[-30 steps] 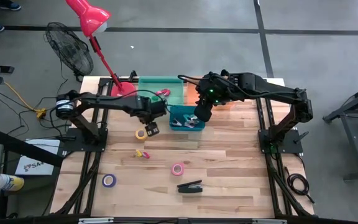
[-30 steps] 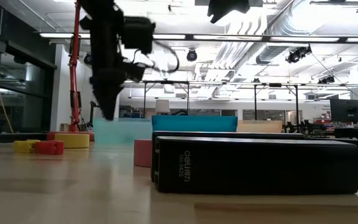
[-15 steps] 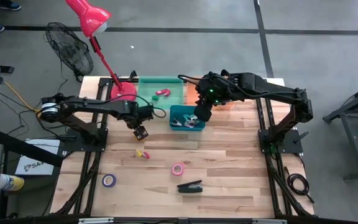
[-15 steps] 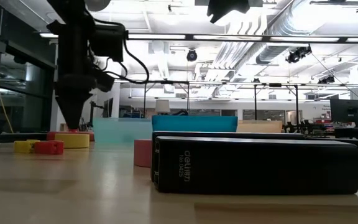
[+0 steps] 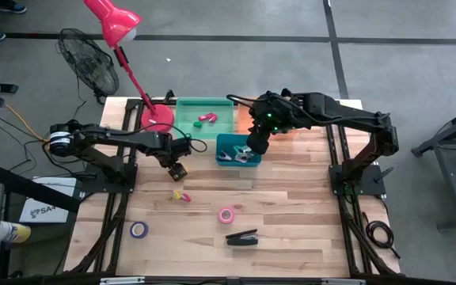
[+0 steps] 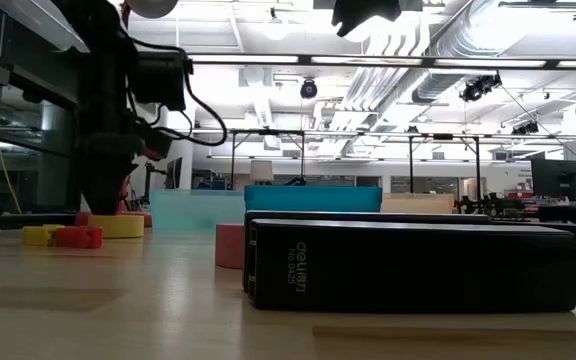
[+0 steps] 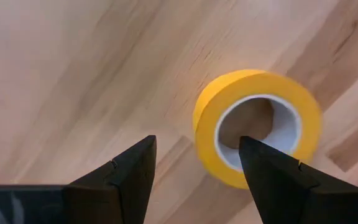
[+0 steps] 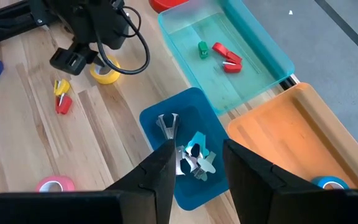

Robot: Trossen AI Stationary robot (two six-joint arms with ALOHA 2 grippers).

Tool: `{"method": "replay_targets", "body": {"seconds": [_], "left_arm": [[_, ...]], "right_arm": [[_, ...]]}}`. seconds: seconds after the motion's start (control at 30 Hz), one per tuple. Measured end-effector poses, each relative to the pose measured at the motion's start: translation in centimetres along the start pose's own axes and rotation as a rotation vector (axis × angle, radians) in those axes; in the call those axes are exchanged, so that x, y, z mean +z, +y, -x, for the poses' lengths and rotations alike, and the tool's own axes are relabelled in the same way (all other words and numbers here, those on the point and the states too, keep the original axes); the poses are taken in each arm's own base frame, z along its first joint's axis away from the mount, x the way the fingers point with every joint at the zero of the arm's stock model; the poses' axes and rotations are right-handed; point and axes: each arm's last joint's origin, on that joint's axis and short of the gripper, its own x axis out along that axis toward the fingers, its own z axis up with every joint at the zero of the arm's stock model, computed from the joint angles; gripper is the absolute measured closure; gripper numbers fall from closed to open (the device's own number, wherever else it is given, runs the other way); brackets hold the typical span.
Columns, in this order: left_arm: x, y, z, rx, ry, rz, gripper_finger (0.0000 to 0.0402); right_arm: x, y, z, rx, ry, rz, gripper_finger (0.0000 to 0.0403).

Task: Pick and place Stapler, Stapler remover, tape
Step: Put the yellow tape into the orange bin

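The step in hand was judged to be the pick-up of a tape roll, with the reach made but the grasp not yet closed. The left gripper [image 7: 194, 165] was held partly open and empty just above the table, and nothing was gripped by it. The yellow tape roll [image 7: 258, 126] lay flat just ahead of the fingertips, one finger [image 7: 272, 171] overlapping its near edge; whether it was touched could not be told. For the next move, a short advance and descent would be called for, so that the roll's wall fell between the fingers before closing.

Farther off, the pink tape roll [image 5: 226, 214], the stapler [image 5: 242, 237] and the purple tape roll [image 5: 138, 229] lay well apart on the table. The right gripper [image 8: 194, 165] hung partly open and empty over the blue bin [image 8: 151, 118].
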Motion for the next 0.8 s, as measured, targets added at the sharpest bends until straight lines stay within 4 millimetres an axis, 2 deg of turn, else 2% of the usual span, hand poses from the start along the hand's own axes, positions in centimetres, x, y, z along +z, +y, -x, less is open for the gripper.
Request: {"method": "replay_targets", "body": {"seconds": [0.17,0.43,0.63,0.8], "left_arm": [[-0.4,0.2,-0.4,0.006,0.014,0.009,0.0226],[-0.4,0.2,-0.5,0.003,0.009,0.004,0.0368],[0.3,-0.2,0.4,-0.062,-0.085,-0.015,0.0368],[1.5,-0.6,4.1,-0.134,-0.283,-0.053,0.0370]], "right_arm": [[0.0,0.0,0.0,0.000,0.000,0.000,0.0279],[0.0,0.0,0.0,-0.008,-0.003,0.000,0.0279],[0.0,0.0,0.0,-0.007,-0.003,0.000,0.0279],[0.2,0.1,-0.2,-0.002,-0.012,-0.001,0.0279]]}}
